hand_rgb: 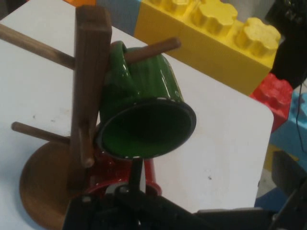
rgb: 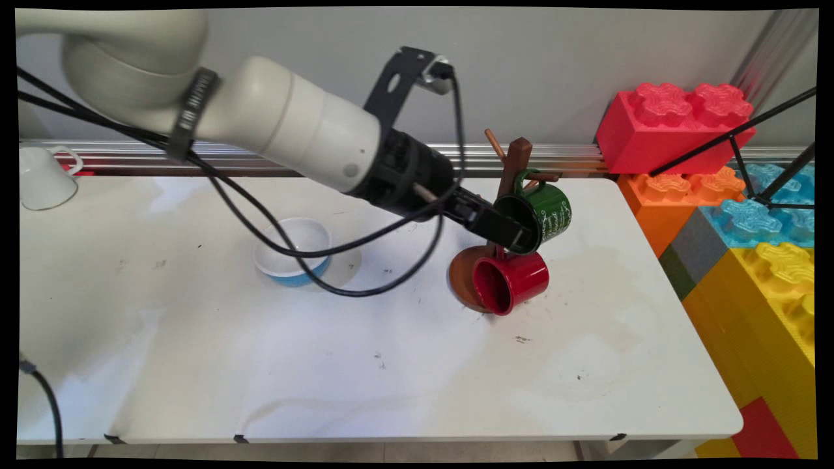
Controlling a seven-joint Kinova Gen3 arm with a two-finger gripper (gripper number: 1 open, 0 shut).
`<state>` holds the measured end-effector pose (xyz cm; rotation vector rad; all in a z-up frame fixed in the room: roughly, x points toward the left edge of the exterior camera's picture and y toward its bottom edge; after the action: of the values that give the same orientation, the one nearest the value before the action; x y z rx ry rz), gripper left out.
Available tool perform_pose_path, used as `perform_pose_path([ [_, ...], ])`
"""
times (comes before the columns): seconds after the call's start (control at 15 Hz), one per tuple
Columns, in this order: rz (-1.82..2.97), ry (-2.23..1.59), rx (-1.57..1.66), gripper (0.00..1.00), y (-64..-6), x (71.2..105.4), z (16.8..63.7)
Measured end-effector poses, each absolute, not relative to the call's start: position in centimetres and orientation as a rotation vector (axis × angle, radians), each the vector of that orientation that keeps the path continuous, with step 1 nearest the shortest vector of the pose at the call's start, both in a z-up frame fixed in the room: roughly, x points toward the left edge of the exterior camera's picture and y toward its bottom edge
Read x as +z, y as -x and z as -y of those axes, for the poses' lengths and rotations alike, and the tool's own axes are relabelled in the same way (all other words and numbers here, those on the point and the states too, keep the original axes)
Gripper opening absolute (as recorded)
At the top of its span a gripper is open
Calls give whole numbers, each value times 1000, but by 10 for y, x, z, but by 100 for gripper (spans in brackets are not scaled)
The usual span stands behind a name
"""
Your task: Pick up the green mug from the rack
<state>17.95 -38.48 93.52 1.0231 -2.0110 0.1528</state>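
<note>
The gripper (rgb: 511, 236), jaws apparently spread, sat against the lower rim of the green mug (rgb: 544, 210), which hung by its handle on the wooden rack (rgb: 515, 163) near the desk's (rgb: 391, 365) far right corner, above a red mug (rgb: 511, 283).

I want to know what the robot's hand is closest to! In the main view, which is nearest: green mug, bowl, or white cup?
From the gripper:
1. Green mug, on the wooden rack, touching it.
2. Bowl, mid-table, to the picture's left.
3. White cup, far left corner.
</note>
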Motion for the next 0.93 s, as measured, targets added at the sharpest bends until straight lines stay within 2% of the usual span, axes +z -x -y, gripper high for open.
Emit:
perform_pose_path([
  [0.93,1797,-1283,16,100,-128,902,405],
])
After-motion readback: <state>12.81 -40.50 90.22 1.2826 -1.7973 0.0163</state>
